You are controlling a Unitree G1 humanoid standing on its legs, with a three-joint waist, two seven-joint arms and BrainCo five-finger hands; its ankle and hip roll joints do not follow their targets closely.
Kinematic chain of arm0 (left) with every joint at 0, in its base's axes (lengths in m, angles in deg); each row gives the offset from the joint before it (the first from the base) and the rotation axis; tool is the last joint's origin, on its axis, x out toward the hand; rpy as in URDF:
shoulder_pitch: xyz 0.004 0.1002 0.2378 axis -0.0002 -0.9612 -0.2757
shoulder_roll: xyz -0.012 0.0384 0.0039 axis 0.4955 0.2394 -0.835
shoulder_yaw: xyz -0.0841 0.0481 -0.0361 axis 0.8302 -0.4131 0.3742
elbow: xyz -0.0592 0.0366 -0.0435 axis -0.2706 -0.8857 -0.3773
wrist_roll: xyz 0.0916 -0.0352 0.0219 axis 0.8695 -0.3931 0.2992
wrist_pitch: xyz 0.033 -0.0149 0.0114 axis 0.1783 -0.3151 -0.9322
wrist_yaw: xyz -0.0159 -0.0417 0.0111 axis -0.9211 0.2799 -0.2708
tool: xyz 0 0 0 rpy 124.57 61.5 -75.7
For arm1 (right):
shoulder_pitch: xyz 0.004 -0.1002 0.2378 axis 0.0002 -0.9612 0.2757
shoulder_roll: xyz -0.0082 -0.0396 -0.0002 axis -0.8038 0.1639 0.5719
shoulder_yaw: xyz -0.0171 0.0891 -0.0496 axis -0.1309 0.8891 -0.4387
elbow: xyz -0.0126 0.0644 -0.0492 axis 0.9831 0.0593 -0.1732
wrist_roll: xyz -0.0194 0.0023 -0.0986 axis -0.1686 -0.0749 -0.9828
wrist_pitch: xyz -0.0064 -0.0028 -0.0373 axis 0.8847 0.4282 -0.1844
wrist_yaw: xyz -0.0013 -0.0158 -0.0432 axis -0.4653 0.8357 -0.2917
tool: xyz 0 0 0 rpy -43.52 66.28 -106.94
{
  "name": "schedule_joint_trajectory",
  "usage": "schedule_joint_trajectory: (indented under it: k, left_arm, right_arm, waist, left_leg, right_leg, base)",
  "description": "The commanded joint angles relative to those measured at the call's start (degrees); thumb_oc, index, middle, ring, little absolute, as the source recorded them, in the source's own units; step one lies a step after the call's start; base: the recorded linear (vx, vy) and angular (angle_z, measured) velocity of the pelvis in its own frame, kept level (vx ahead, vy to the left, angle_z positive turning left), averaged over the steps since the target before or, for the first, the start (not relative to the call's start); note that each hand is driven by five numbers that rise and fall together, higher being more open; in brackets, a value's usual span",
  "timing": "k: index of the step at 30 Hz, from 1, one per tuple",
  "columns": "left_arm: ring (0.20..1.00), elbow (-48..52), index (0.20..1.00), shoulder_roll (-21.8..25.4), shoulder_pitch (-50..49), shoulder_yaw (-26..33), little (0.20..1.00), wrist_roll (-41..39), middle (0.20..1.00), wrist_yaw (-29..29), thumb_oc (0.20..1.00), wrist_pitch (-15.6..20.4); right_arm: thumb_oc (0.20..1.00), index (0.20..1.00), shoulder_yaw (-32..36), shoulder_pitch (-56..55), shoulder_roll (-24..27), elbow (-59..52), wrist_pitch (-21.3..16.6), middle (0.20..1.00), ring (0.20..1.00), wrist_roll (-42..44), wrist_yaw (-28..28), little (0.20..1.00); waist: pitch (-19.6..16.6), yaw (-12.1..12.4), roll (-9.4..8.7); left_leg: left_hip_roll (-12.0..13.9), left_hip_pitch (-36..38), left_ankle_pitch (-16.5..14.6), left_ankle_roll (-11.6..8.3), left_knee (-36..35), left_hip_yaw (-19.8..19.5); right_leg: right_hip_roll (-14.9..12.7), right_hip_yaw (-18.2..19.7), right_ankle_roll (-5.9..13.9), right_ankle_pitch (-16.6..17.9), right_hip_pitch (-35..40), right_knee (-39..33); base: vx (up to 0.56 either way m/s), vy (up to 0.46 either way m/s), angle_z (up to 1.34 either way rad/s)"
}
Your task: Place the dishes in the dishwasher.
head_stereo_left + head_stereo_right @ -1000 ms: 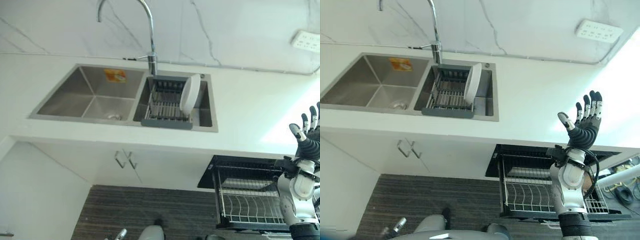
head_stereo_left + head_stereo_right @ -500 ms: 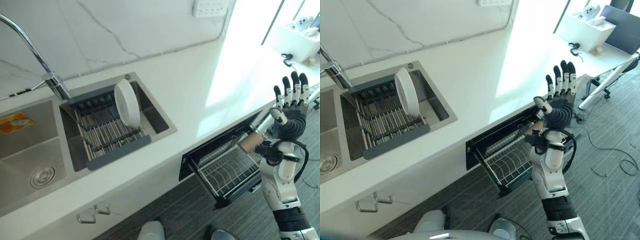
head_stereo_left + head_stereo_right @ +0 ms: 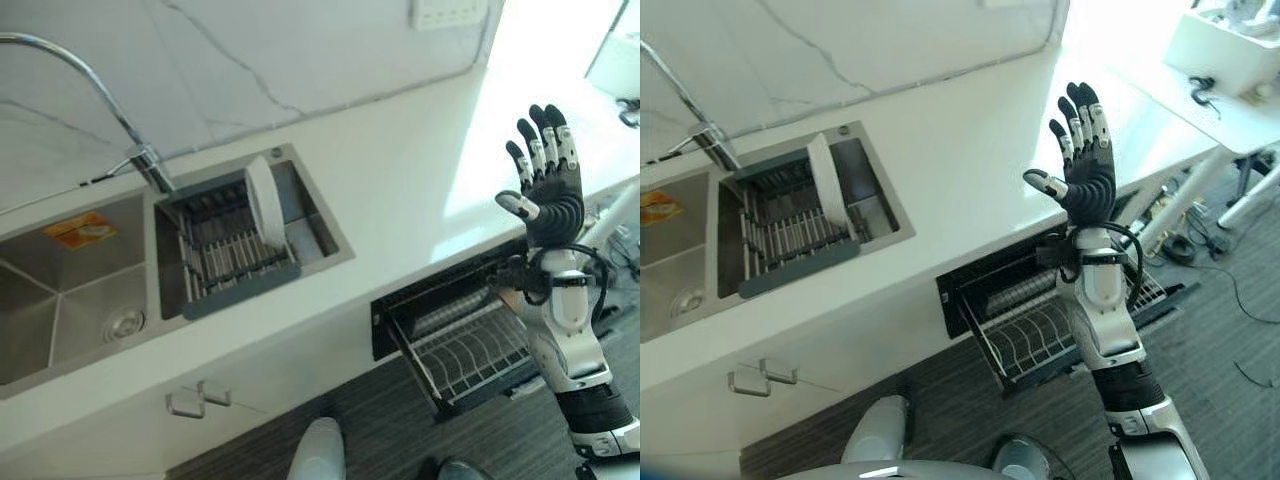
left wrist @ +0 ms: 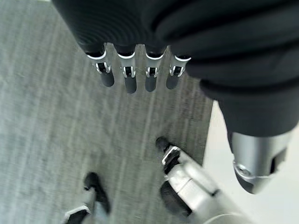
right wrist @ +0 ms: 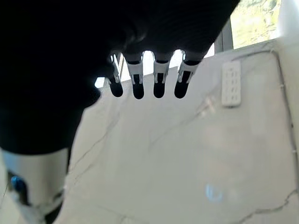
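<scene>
Here, your right hand [image 3: 1086, 170] is raised at right of centre, fingers straight, apart and empty; the white plate [image 3: 828, 186] stands on edge in the sink rack [image 3: 790, 235], well off to its left; the left hand [image 4: 140, 70] hangs relaxed over the floor.

A single white plate [image 3: 265, 202] stands on edge in the grey drying rack [image 3: 232, 258] set in the sink's right basin. The dishwasher [image 3: 1040, 305] under the desk is open, its wire rack [image 3: 468, 347] pulled out and apparently empty.
</scene>
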Motion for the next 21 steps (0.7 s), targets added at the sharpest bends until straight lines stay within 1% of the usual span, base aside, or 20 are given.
schedule_joint_trajectory:
  k: [1, 2, 4, 7, 8, 11, 13, 15, 21]
  left_arm:
    - [1.000, -1.34, 1.000, 2.34, 0.38, -1.20, 1.000, 1.72, 1.000, -1.95, 1.000, -2.58]
    - [1.000, -1.77, 1.000, 2.57, 0.62, -1.34, 1.000, 2.36, 1.000, -2.98, 1.000, -3.06]
    - [1.000, -3.30, 1.000, 2.94, 1.32, -2.99, 1.000, 2.41, 1.000, -4.33, 1.000, -2.55]
    - [1.000, -3.55, 1.000, 3.61, 2.24, -3.87, 1.000, 0.59, 1.000, -5.94, 1.000, -5.00]
    - [1.000, -3.53, 1.000, 3.78, 2.43, -4.11, 1.000, 0.86, 1.000, -6.04, 1.000, -5.30]
    - [1.000, -4.10, 1.000, 4.61, 2.90, -5.21, 1.000, 0.49, 1.000, -5.56, 1.000, -5.12]
    - [1.000, -4.18, 1.000, 5.05, 3.07, -4.98, 1.000, 0.69, 1.000, -5.37, 1.000, -5.60]
    - [1.000, -4.49, 1.000, 5.23, 3.13, -5.10, 1.000, 1.59, 1.000, -5.08, 1.000, -5.66]
    - [1.000, -4.75, 1.000, 5.66, 3.19, -6.07, 1.000, 3.64, 1.000, -5.67, 1.000, -4.82]
  right_arm:
    - [1.000, 1.000, 1.03, 0.50, 1.80, -2.87, 1.29, 1.000, 1.000, 3.07, -1.76, 1.000]
    - [1.000, 1.000, 0.68, 1.01, 1.91, -2.69, 1.70, 1.000, 1.000, 3.63, -1.48, 1.000]
    - [1.000, 1.000, -0.31, 2.96, 1.76, -2.31, 3.81, 1.000, 1.000, 4.45, -2.26, 1.000]
    - [1.000, 1.000, -1.94, 6.82, 1.33, -2.01, 7.59, 1.000, 1.000, 4.32, -1.28, 1.000]
    - [1.000, 1.000, -2.29, 7.60, 1.17, -1.72, 8.29, 1.000, 1.000, 4.41, -0.91, 1.000]
    - [1.000, 1.000, -4.25, 10.63, -0.04, 0.11, 9.51, 1.000, 1.000, 4.53, 0.26, 1.000]
    - [1.000, 1.000, -5.03, 11.35, -0.53, 0.19, 10.18, 1.000, 1.000, 4.29, 0.65, 1.000]
    - [1.000, 1.000, -5.90, 11.56, -0.98, 0.12, 11.66, 1.000, 1.000, 4.25, 0.92, 1.000]
    - [1.000, 1.000, -8.73, 14.44, -2.57, 3.29, 12.96, 1.000, 1.000, 3.65, 3.49, 1.000]
  waist:
    - [-0.78, 1.43, -2.73]
    - [-1.00, 1.51, -2.73]
    - [-1.33, 1.60, -2.61]
    - [-1.14, 2.28, -2.79]
    - [-1.08, 2.57, -2.93]
    - [-0.88, 3.28, -3.70]
    - [-0.88, 3.52, -3.94]
    - [-0.96, 3.67, -3.99]
    - [-0.57, 4.53, -3.88]
  left_leg:
    - [-1.47, 1.97, -1.75, -0.16, -0.80, 0.35]
    - [-1.38, 2.10, -1.92, -0.15, -0.80, 0.50]
    - [-1.19, 2.63, -2.40, -0.14, -0.80, 0.88]
    - [-1.87, 3.60, -3.19, 0.40, -0.80, 0.83]
    - [-2.11, 3.80, -3.36, 0.59, -0.80, 0.68]
    - [-2.62, 4.52, -3.94, 1.01, -0.80, 0.30]
    - [-2.71, 4.76, -4.28, 1.13, -0.80, 0.27]
    - [-2.60, 4.86, -4.43, 1.10, -0.80, 0.43]
    - [-2.80, 4.85, -4.40, 1.01, -0.80, -0.19]
  right_leg:
    - [-0.18, -0.27, 1.84, 6.94, 1.97, -7.02]
    - [-0.23, -0.39, 1.83, 6.83, 1.91, -7.02]
    - [-0.27, -0.53, 1.59, 6.51, 1.91, -7.02]
    - [-0.46, -0.23, 1.64, 6.35, 2.20, -7.02]
    - [-0.49, -0.14, 1.70, 6.41, 2.19, -7.02]
    - [-0.43, 0.34, 1.77, 6.55, 2.08, -7.02]
    - [-0.58, 0.29, 1.92, 6.58, 2.04, -7.02]
    - [-0.81, -0.08, 2.04, 6.70, 2.05, -7.02]
    - [-1.18, -0.79, 2.23, 6.99, 2.18, -7.02]
  base:
    - [0.16, 0.086, 0.13]
    - [0.14, 0.092, 0.18]
    - [0.15, 0.114, 0.17]
    - [0.13, 0.087, 0.07]
    - [0.10, 0.038, 0.12]
    - [0.06, 0.015, 0.01]
    - [0.03, 0.015, -0.08]
    - [0.01, 0.017, 0.00]
    - [0.00, 0.005, 0.09]
